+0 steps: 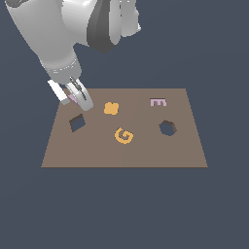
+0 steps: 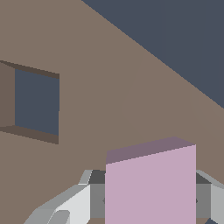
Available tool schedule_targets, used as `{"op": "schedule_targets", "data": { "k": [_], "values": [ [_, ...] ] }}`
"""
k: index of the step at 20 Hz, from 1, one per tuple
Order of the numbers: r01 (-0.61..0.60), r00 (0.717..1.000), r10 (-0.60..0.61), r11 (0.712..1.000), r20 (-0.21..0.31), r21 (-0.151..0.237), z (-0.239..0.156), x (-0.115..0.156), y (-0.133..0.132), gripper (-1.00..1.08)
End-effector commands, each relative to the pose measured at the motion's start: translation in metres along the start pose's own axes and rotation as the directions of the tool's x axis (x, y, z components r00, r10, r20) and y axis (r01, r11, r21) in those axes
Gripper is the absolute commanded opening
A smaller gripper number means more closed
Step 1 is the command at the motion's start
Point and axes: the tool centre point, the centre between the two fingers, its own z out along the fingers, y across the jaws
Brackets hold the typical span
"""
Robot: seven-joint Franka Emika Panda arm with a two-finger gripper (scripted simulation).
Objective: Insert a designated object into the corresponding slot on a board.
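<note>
My gripper (image 1: 74, 98) is shut on the pale pink square block (image 2: 150, 183), which fills the gap between the fingers (image 2: 70, 205) in the wrist view. In the exterior view only a sliver of the block (image 1: 72, 98) shows between the fingers, over the board's far corner on the exterior view's left. The dark diamond-turned square slot (image 1: 77, 122) lies just in front of the gripper on the brown board (image 1: 146, 153). In the wrist view the slot (image 2: 36, 101) is off to one side of the block.
On the board lie an orange clover-shaped piece (image 1: 111, 108), an orange letter G (image 1: 124, 135), a pink letter E (image 1: 158, 102) and a dark hexagonal hole (image 1: 168, 128). The arm's large grey body (image 1: 63, 29) hangs above the far corner on the exterior view's left.
</note>
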Motion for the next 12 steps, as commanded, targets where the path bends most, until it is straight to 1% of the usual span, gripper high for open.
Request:
{"op": "schedule_targets", "data": {
  "k": [1,4,7,10,12],
  "values": [
    [-0.052,0.999,0.052,0.999,0.000,0.000,0.000,-0.001,-0.003,-1.00],
    [-0.128,0.992,0.128,0.992,0.000,0.001,-0.001,-0.002,-0.008,-1.00],
    [-0.215,0.977,0.215,0.977,-0.001,0.001,-0.001,-0.003,-0.014,-1.00],
    [-0.312,0.950,0.312,0.950,-0.001,0.001,-0.002,-0.004,-0.020,-1.00],
    [-0.381,0.925,0.381,0.925,-0.001,0.001,-0.002,-0.004,-0.025,-1.00]
  ]
}}
